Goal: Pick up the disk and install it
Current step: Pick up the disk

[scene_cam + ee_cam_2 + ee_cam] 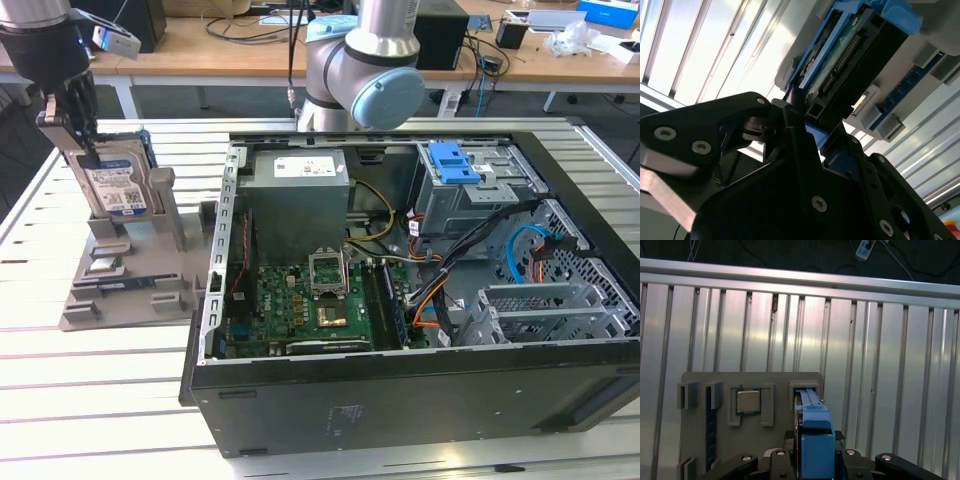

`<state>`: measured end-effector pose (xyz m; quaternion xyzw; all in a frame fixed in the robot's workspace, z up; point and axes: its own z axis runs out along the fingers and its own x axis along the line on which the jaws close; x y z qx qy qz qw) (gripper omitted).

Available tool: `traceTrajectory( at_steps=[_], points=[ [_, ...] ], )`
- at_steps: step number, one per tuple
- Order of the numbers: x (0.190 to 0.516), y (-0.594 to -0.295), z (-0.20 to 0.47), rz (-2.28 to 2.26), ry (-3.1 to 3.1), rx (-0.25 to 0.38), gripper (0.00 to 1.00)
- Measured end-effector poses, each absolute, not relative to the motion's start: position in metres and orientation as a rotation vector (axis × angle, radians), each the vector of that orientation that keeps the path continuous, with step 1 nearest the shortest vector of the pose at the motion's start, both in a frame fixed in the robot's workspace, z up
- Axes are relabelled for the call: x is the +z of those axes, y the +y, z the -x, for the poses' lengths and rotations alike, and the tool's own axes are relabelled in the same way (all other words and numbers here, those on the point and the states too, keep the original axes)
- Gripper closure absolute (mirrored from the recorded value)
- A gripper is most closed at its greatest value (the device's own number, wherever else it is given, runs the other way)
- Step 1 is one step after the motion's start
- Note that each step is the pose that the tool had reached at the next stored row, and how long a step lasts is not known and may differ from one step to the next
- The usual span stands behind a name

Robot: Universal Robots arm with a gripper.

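Gripper: in the exterior view the gripper [85, 150] hangs in the upper left of the frame, pointing down at the top edge of the disk.
Grip: closed on the disk with the jaws still wide apart, with one finger [790, 440] pressed to each flat side of the disk. It has hold of the disk's top end, as both wrist views show.
Disk: the disk [118, 185] stands upright on its edge in a slot of the stand, label facing the exterior camera. Its blue rail [815, 427] runs along the top, between the fingers. The second wrist view shows its underside with the circuit board [850, 55].
Stand: a grey stand [130, 290] with several slots sits on the table at the exterior view's left, well apart from the inside of the computer case.
Chip: a square silver chip [748, 401] lies flat in a pocket of the stand, just beside the disk's slot.
Table: a table [100, 400] of pale metal slats carries both the stand and the case.
Computer case: an open black case [400, 400] lies on its side, filling the middle and right of the exterior view.
Inside the case: a grey power box [300, 190] at the upper middle, a green board [300, 310] below it, and a metal drive cage with a blue latch [455, 160] at the upper right.
Arm: the arm's grey and light blue joint [365, 70] stands behind the case at the top centre.
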<state>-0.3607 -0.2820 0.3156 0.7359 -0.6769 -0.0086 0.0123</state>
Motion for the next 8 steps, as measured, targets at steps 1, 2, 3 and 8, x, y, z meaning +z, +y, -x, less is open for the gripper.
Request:
traceTrajectory(
  at_steps=[1, 2, 3, 8],
  points=[
    [0.3174, -0.2820, 0.3607, -2.294, -2.110, -0.027, 0.64],
    [0.3187, -0.2820, 0.3607, -2.294, -2.110, -0.027, 0.64],
    [0.3207, -0.2820, 0.3607, -2.294, -2.110, -0.027, 0.64],
    [0.3265, -0.2820, 0.3607, -2.294, -2.110, -0.027, 0.64]
  ],
)
